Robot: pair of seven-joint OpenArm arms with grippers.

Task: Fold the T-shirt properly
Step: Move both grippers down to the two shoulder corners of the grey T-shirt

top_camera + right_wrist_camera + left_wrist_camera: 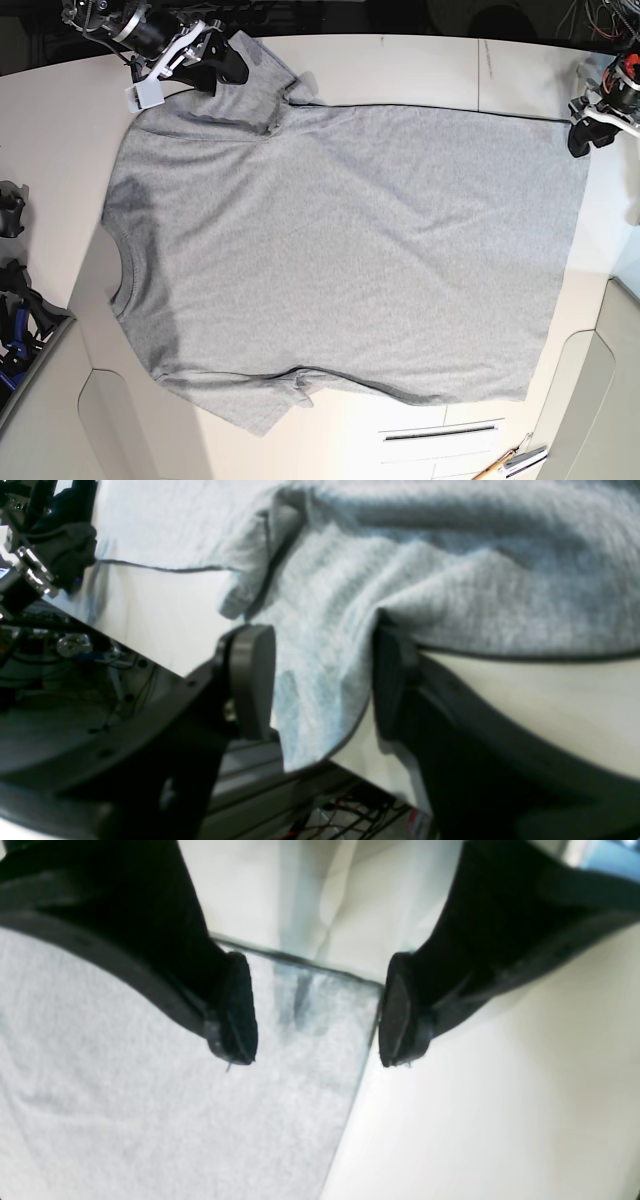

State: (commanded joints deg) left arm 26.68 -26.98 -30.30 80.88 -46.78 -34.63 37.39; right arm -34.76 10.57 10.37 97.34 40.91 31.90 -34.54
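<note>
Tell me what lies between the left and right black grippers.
The light grey cotton T-shirt, its long edge bordered by white tabletop; the base view shows it.

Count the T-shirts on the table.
1: the T-shirt lies spread across the table, its upper corners at the two grippers. Any other underneath would be hidden.
</note>
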